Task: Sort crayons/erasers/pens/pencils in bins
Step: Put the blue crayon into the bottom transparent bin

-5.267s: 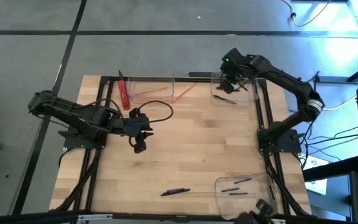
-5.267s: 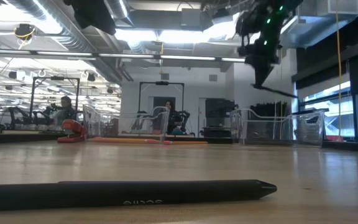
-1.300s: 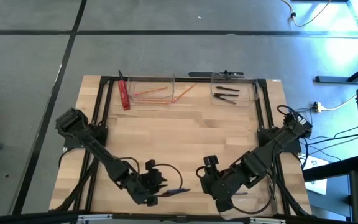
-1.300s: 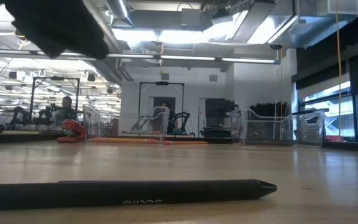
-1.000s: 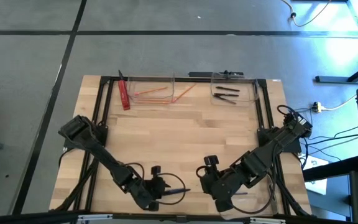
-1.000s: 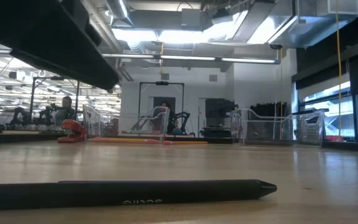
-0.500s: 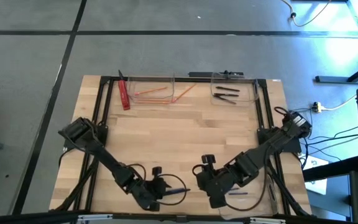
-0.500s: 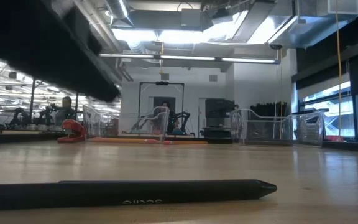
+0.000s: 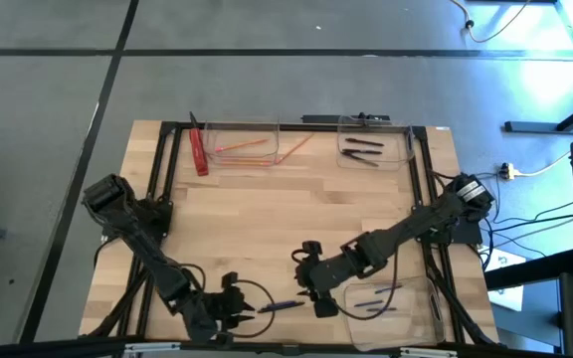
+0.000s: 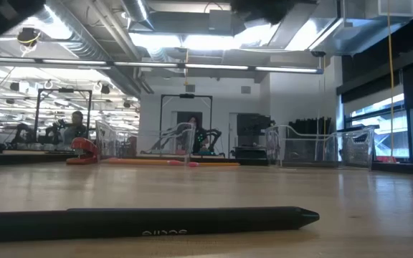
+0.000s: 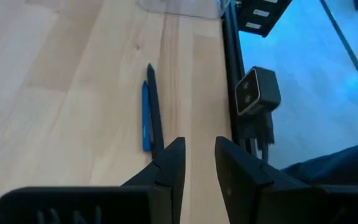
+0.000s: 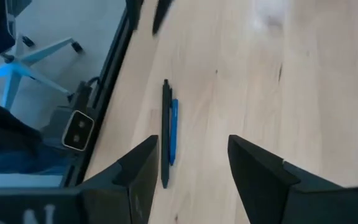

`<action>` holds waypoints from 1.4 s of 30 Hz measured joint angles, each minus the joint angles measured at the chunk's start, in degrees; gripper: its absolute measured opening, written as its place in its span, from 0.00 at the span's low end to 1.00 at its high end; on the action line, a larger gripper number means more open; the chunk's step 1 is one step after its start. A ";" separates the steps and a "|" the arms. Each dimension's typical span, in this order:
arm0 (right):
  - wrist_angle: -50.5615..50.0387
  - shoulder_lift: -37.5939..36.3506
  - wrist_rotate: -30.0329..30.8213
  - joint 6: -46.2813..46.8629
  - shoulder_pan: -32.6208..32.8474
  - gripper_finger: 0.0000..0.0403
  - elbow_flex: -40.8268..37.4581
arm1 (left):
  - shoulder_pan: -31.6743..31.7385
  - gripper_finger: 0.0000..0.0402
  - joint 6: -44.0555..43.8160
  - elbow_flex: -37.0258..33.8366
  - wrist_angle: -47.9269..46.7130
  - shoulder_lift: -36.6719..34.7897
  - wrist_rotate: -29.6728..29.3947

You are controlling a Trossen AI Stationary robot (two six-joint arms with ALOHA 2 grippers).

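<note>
Wooden table [image 9: 296, 219] with both arms low at its near edge, 2 pens between them.
Left gripper [image 9: 235, 310] hangs with fingers [image 11: 169, 168] slightly apart, pinching nothing; right gripper [image 9: 318, 298] is about half open and empty. A black pen [image 12: 165, 134] and a blue pen [image 12: 173, 132] lie side by side, touching, beside the near bin [image 9: 428, 303]. 2 bins [image 9: 275, 134] sit at the far edge, pencils [image 9: 242, 146] in one.

Bins [image 9: 242, 127]: three. Pencils [image 9: 239, 145]: about three. Pens [image 9: 363, 143]: two loose on table, several binned.
</note>
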 joint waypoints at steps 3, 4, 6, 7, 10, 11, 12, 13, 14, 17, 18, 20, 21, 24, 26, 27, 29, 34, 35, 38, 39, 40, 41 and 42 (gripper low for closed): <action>3.29 0.00 -0.70 0.41 -0.80 0.48 -3.33 | -0.96 0.20 -3.76 0.00 -4.43 -2.36 0.02; 4.30 0.00 -0.63 0.37 -0.84 0.48 -4.34 | -1.21 0.20 -5.03 0.00 -5.51 -3.20 0.00; 8.11 0.06 -0.63 -0.90 -0.82 0.48 -6.79 | -1.42 0.20 -7.20 0.00 -7.28 -4.48 -0.06; 10.37 0.15 -0.66 -1.56 -0.77 0.48 -8.00 | -1.42 0.20 -7.59 0.00 -8.19 -4.94 -0.22; 17.27 0.64 -0.71 -4.13 -0.82 0.48 -11.66 | -1.29 0.20 -7.67 0.00 -8.76 -6.07 -1.02; 19.38 1.18 -0.76 -4.43 -1.08 0.48 -12.35 | -1.17 0.20 -7.67 0.00 -9.06 -6.41 -1.33; 20.62 1.68 -0.69 -4.92 -1.28 0.48 -13.09 | -0.99 0.20 -7.67 0.00 -9.33 -6.70 -1.44; 21.13 2.50 -0.71 -5.64 -1.58 0.48 -13.45 | -0.70 0.20 -7.67 0.00 -9.50 -6.88 -1.44; 22.52 3.66 -0.70 -6.14 -1.70 0.48 -13.46 | -0.45 0.20 -7.67 0.00 -9.61 -7.03 -1.40; 22.85 7.37 -0.91 -9.04 -2.10 0.48 -11.70 | 0.32 0.20 -7.56 0.03 -9.86 -7.48 -1.59; 22.99 8.78 -1.44 -9.99 -2.16 0.48 -10.81 | 0.56 0.20 -7.58 0.07 -10.01 -7.48 -1.57; 22.92 11.48 -2.68 -11.32 -2.46 0.48 -9.04 | 0.96 0.20 -7.60 0.04 -10.48 -7.46 -1.25; 22.77 12.97 -3.73 -11.64 -2.69 0.48 -7.95 | 1.18 0.20 -7.60 0.04 -10.50 -7.46 -1.19; 21.47 16.06 -6.49 -11.67 -3.35 0.48 -4.86 | 1.77 0.20 -7.60 0.04 -11.03 -7.46 -1.18; 19.27 17.49 -7.45 -11.16 -3.49 0.48 -2.58 | 1.90 0.20 -7.58 0.04 -11.19 -7.46 -1.20; 17.84 17.99 -7.57 -10.81 -3.47 0.48 -1.66 | 1.95 0.20 -7.58 0.04 -11.24 -7.46 -1.19; 16.17 18.95 -7.88 -10.34 -3.39 0.48 -0.01 | 2.08 0.20 -7.60 0.04 -11.88 -7.46 -1.03; 15.67 20.99 -9.37 -10.29 -3.36 0.48 1.88 | 2.08 0.20 -7.58 0.04 -12.23 -7.45 -1.03; 15.51 21.33 -9.39 -10.28 -3.35 0.48 1.93 | 2.06 0.20 -7.59 0.04 -12.25 -7.44 -1.03; 14.82 22.04 -9.36 -10.23 -3.35 0.48 1.93 | 2.08 0.20 -7.58 0.04 -12.23 -7.44 -1.03; 14.87 22.05 -9.35 -10.24 -3.33 0.48 1.93 | 2.06 0.20 -7.58 0.04 -12.23 -7.44 -1.03; 14.87 22.04 -9.33 -10.23 -3.33 0.48 1.93 | 2.06 0.20 -7.58 0.04 -12.23 -7.44 -1.03; 14.89 22.03 -9.33 -10.23 -3.32 0.48 1.98 | 2.06 0.20 -7.58 0.04 -12.23 -7.44 -1.03; 14.80 22.03 -9.33 -10.17 -3.31 0.48 1.98 | 2.06 0.20 -7.58 0.04 -12.23 -7.42 -1.03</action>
